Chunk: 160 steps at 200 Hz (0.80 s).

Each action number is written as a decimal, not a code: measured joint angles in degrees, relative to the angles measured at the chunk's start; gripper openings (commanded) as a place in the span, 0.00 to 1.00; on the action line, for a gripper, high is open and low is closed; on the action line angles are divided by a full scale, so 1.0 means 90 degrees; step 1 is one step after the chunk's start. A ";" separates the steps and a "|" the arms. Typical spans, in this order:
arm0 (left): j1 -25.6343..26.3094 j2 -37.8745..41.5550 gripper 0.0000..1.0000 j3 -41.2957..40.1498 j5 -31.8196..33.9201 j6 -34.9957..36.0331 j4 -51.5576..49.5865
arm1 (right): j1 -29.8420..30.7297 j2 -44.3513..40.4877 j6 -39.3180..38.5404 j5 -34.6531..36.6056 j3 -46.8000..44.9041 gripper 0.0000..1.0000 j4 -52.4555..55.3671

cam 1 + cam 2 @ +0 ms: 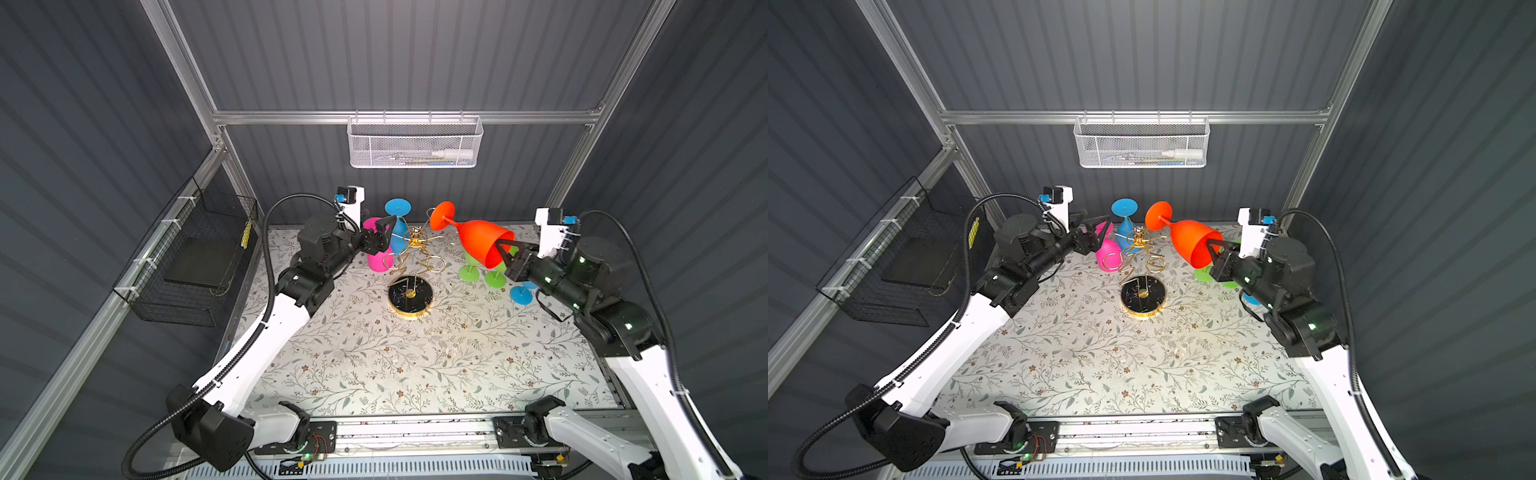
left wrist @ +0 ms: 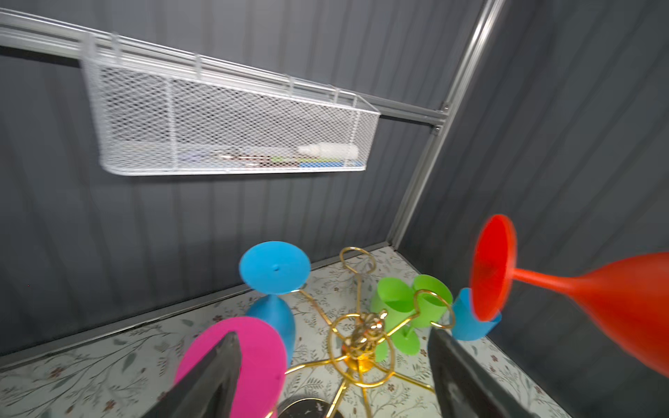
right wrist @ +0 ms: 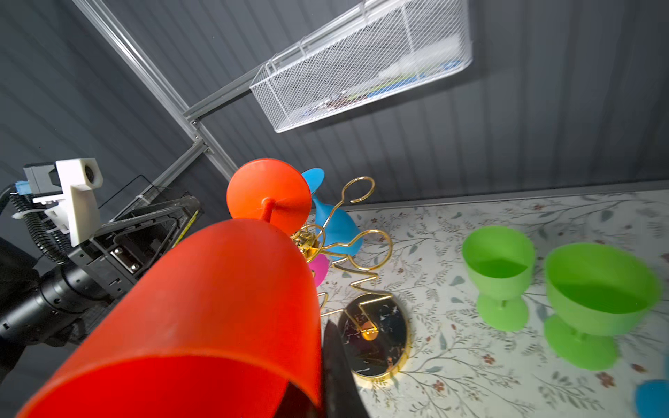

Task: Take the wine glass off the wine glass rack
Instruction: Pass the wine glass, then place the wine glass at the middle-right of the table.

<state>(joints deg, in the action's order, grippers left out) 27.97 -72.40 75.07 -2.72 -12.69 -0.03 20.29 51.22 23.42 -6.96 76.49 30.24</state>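
Right pincer [image 1: 501, 248]: clenched on orange wine glass [image 1: 473, 241] rim, foot pointing away.
Left pincer [image 2: 333, 334]: released; pink glass [image 2: 253, 347] beside one finger, wine glass rack [image 2: 364, 338] just ahead.

Right claw [image 1: 1214, 249] pinching rim of tilted orange wine glass [image 1: 1187, 245], beside wine glass rack [image 1: 1138, 249]; left claw [image 1: 1098, 226] spread wide

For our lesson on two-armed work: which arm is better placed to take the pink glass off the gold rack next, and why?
Left. The left gripper, open, sits right at the pink glass; the right gripper is shut on the orange glass, across the rack from it.
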 measured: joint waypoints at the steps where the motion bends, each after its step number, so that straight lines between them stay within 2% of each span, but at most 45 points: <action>1: -0.0012 0.0010 0.91 -0.0010 0.0015 -0.0010 -0.0005 | 0.0000 -0.0015 -0.0012 0.0022 0.0012 0.00 0.0022; 32: -0.0522 0.0466 0.99 -0.0427 0.0726 -0.0029 -0.0104 | -0.0002 -0.0551 -0.0423 0.0928 0.0695 0.00 0.1328; 89: -0.0823 0.0945 0.99 -0.1350 0.1659 -0.0027 -0.0187 | -0.0019 -0.0673 -0.0665 0.2079 0.1047 0.00 0.3381; 133: -0.1532 0.1083 0.99 -0.2081 0.1576 -0.0597 -0.0053 | -0.0019 -0.0165 -0.0726 0.2278 0.0928 0.00 0.4296; 160: -0.1644 0.1066 0.99 -0.2169 0.1338 -0.0789 0.0068 | -0.0019 0.0291 -0.0775 0.2246 0.0673 0.00 0.4420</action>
<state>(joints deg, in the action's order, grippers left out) 13.17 -62.81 55.55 9.32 -19.79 0.58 20.12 53.84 16.45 13.26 82.54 70.02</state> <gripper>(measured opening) 0.994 0.051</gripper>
